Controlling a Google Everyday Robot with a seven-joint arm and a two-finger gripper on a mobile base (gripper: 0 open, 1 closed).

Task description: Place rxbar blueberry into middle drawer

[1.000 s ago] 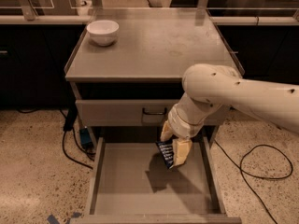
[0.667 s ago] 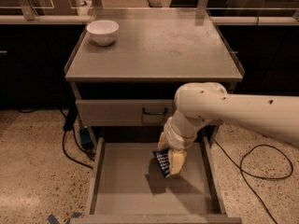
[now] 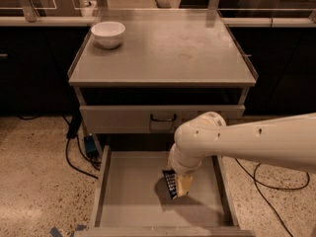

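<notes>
Hanging low over the floor of the open middle drawer [image 3: 128, 191], the gripper [image 3: 177, 185] is clenched on the rxbar blueberry [image 3: 170, 183] - the dark wrapper with pale print stands almost on its edge beside the tan finger [image 3: 185, 184], a little tilted. Its shadow falls on the grey floor just below, so I judge that the bar is close to the bottom; whether it touches I cannot tell. The bar sits right of the drawer's centre, well away from both side walls. Such a bar should be light and fairly stiff inside, but the foil wrapper is smooth and can slide or crinkle - the flat faces near the middle of its length are the best place to hold it, not the thin sealed ends. It is not fragile, so a short drop would do no harm. The white bowl [image 3: 108, 33] rests far off on the cabinet top [image 3: 168, 53], and the closed drawer front [image 3: 123, 118] above it is partly hidden behind the white arm [image 3: 247, 142].
</notes>
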